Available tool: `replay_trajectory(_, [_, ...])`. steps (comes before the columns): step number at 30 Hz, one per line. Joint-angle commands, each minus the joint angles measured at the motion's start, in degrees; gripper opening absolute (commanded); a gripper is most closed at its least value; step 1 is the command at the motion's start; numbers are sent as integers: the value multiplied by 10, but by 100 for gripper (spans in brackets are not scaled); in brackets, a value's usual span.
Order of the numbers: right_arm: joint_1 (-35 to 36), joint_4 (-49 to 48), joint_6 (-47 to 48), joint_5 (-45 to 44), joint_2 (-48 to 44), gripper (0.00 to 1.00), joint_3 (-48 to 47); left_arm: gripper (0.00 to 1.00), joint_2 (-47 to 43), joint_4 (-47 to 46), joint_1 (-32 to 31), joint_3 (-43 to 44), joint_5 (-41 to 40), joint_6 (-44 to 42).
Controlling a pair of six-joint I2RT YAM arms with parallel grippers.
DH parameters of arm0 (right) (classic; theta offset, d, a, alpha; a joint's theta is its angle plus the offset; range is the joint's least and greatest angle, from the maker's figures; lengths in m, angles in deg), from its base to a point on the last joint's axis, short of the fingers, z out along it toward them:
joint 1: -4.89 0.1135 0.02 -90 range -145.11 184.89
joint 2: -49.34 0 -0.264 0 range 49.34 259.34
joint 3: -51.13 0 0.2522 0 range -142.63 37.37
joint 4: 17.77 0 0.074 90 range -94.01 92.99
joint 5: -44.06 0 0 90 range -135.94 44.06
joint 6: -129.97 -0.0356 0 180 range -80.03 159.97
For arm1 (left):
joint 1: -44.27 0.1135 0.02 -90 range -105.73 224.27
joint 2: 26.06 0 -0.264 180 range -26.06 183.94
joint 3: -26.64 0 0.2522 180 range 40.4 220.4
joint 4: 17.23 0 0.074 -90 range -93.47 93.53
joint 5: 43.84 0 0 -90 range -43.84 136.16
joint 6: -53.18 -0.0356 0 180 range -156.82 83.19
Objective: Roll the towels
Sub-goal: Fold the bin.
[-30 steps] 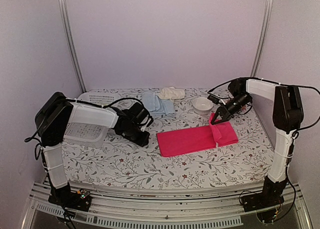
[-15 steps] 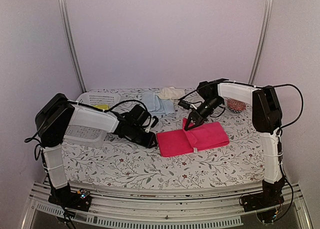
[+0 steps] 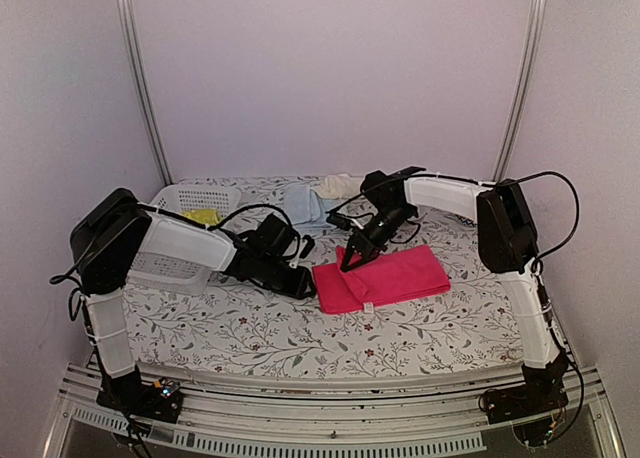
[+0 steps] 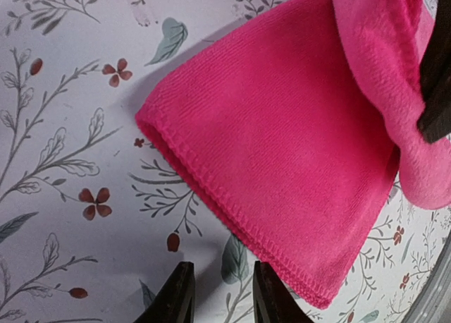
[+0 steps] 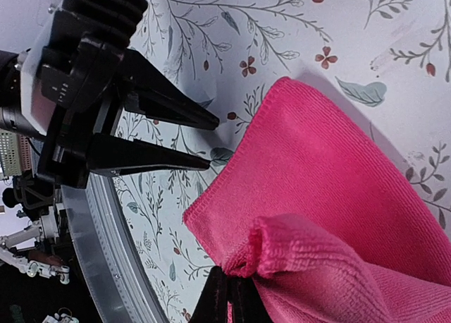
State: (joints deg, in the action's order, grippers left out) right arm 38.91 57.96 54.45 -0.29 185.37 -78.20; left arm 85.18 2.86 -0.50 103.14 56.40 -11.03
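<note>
Now your right gripper [image 3: 350, 261] is pinched tight on a plush, bunched fold of the hot pink towel [image 3: 405, 273], held up over its flat ribbed body on the floral table covering [image 3: 250, 328]. Your left gripper [image 4: 218, 298] stands partly open and empty, just beside the towel's rounded, stitched corner.

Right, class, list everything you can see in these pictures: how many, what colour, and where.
pink towel: one, hot pink, mid-table, one end doubled over
light blue towel: one, pale blue, far side
cream towel: one, cream, far edge, beside the blue one
yellow-green towel: one, in the basket
basket: one, white, far left
table covering: one, white floral print
left gripper: black, open, at the pink towel's corner
right gripper: black, shut on the pink towel's lifted fold
</note>
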Motion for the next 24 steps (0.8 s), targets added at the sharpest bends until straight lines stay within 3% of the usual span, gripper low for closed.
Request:
replay_trajectory(1, [18, -24, -32, 3, 13, 3, -15, 32, 2, -21, -2, -21, 9, 14])
replay_trajectory(24, [32, -53, -69, 33, 72, 3, -60, 32, -1, -38, -1, -41, 7, 26])
